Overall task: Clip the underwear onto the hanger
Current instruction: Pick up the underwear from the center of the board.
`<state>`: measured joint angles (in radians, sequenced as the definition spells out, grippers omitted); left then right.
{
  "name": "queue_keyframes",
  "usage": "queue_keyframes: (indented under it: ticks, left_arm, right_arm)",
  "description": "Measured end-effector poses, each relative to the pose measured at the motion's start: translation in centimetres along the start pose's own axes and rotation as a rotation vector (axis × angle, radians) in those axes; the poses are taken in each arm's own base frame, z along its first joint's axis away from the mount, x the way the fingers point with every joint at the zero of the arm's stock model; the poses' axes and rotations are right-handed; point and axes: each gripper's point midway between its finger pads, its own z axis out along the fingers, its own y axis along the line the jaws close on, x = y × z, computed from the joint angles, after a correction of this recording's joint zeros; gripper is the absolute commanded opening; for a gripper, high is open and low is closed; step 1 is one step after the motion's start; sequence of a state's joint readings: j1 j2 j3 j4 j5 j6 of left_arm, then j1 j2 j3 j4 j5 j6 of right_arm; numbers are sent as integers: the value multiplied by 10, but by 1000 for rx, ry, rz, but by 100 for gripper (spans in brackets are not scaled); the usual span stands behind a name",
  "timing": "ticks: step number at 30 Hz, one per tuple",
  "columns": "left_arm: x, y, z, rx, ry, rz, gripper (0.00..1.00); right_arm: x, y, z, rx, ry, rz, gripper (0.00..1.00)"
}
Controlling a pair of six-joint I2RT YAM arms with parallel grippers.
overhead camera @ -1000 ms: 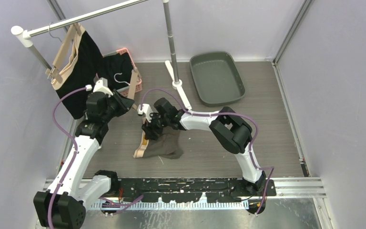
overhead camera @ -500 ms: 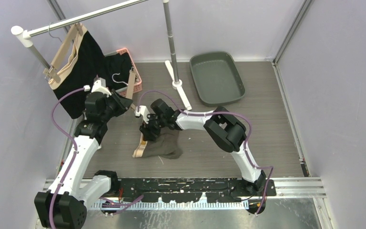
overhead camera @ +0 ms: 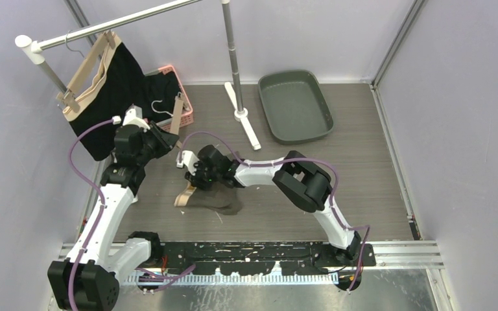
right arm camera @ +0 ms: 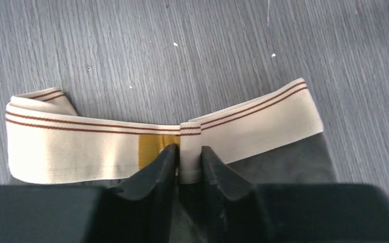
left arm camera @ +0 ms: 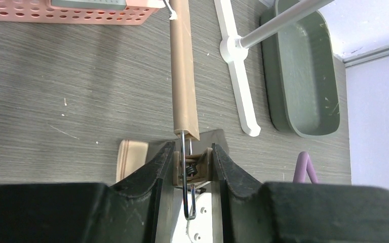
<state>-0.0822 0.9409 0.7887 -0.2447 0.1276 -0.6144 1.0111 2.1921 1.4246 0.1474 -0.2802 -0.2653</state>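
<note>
The underwear (overhead camera: 215,198), dark grey with a cream waistband (right arm camera: 81,147), lies crumpled on the floor in the middle. My right gripper (right arm camera: 188,152) is shut on a raised fold of that waistband beside a yellow label; in the top view it (overhead camera: 193,181) sits low over the garment's left end. The hanger (left arm camera: 183,71) is a wooden bar running away from my left gripper (left arm camera: 192,152), which is shut on the bar's spring clip (left arm camera: 193,167). Seen from above, the left gripper (overhead camera: 170,144) holds the hanger (overhead camera: 181,115) just above and to the left of the underwear.
A pink basket (overhead camera: 186,103) with dark clothes stands behind the hanger. A rack rail (overhead camera: 104,27) carries another hanger with a black garment (overhead camera: 113,84). The rack's white foot (overhead camera: 243,120) and a grey-green tray (overhead camera: 295,107) lie at the back.
The right gripper moved left and down onto the waistband and closed on it, dragging the underwear slightly left. The left gripper kept its hold on the clip.
</note>
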Motion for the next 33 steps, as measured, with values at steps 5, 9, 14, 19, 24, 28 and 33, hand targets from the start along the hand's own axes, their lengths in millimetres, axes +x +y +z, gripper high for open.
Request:
queue_keyframes:
  ticks: [5,9,14,19,24,28,33]
  left_arm:
    - [1,0,0,4,5,0,4]
    - [1,-1,0,8,7,-2,3]
    - [3,-7,2,54,10,-3,0]
    - [12,-17,6,143,16,-20,0]
    - [14,-34,8,262,7,-50,0]
    - [11,-48,11,348,-7,-66,0]
    - [7,-63,11,435,-25,-65,0]
  right_arm:
    - [-2,2,1,46,-20,-13,1]
    - [3,3,-9,40,-31,19,1]
    - [17,-5,-44,-38,-39,192,1]
    - [8,-55,-95,-60,-184,425,1]
    - [-22,-96,-143,-64,-352,499,1]
    - [-51,-85,-160,-151,-441,478,1]
    - [-68,-75,-173,-237,-500,471,1]
